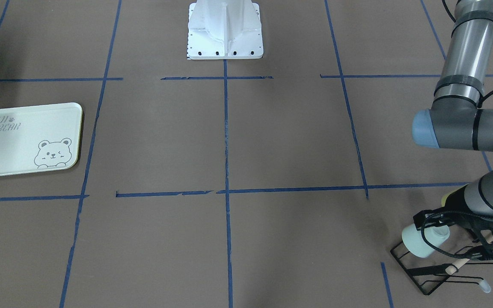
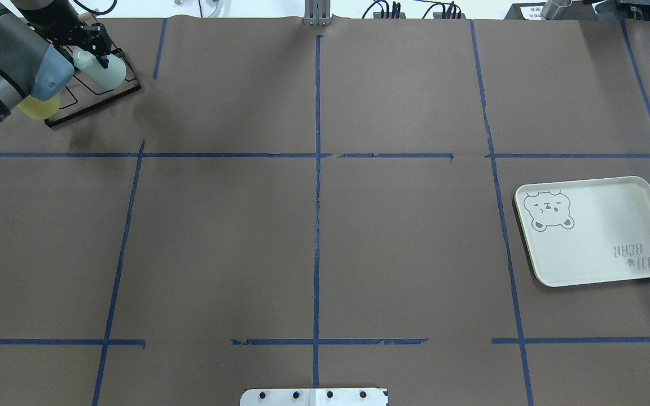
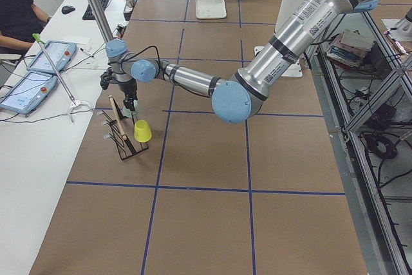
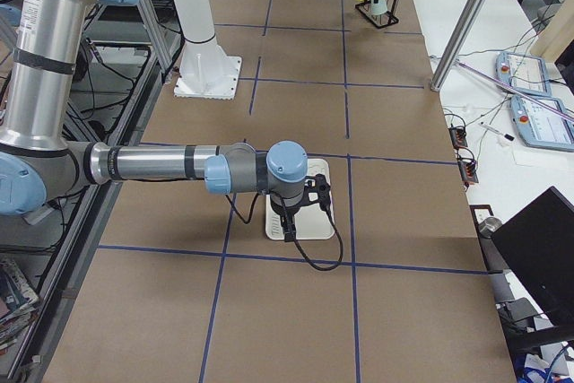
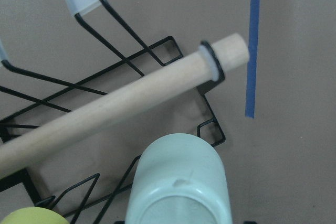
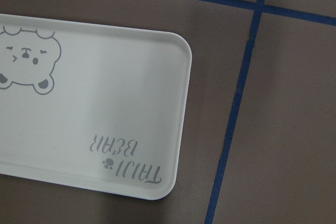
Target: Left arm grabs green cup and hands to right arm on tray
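Observation:
The green cup (image 1: 417,244) is a pale mint tumbler lying tilted on a black wire rack (image 1: 426,273) at the table's far left corner. It also shows in the overhead view (image 2: 104,69) and fills the bottom of the left wrist view (image 5: 181,187). My left gripper (image 2: 97,51) is right at the cup's narrow end and looks open; I cannot tell whether it touches. The tray (image 2: 596,237) lies flat and bare on the right side of the table. My right gripper (image 4: 289,221) hovers over the tray (image 6: 105,103); it is open.
A yellow-green cup (image 2: 37,107) sits on the same rack beside the mint one. A wooden rod (image 5: 131,98) slants across the rack. The white robot base (image 1: 225,30) stands at the table's middle edge. A side desk with tablets (image 3: 45,62) runs past the rack.

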{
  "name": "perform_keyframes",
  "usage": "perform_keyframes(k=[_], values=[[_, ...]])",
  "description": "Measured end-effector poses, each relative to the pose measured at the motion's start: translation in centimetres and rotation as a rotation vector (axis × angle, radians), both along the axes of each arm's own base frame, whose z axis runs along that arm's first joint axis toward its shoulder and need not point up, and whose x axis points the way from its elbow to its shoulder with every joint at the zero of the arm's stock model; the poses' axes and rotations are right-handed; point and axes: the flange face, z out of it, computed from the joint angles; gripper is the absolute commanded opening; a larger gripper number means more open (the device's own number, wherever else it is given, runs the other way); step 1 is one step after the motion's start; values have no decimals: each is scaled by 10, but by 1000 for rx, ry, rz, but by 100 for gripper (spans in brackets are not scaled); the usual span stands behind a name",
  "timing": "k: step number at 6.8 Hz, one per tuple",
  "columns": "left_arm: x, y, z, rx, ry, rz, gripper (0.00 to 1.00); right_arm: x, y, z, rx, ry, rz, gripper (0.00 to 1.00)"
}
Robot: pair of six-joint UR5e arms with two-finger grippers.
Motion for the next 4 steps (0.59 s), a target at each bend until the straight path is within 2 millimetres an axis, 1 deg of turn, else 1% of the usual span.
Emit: perform_keyframes(k=[1, 2, 4], values=[[0, 0, 1, 2, 0, 0, 66, 0, 0, 0, 0, -1, 0, 100], [0, 1, 2, 2, 0, 1, 65, 0, 0, 0, -1, -1, -1, 100], [-1, 1, 2, 4, -1, 2, 11, -1, 0, -1, -1, -3, -1, 100]])
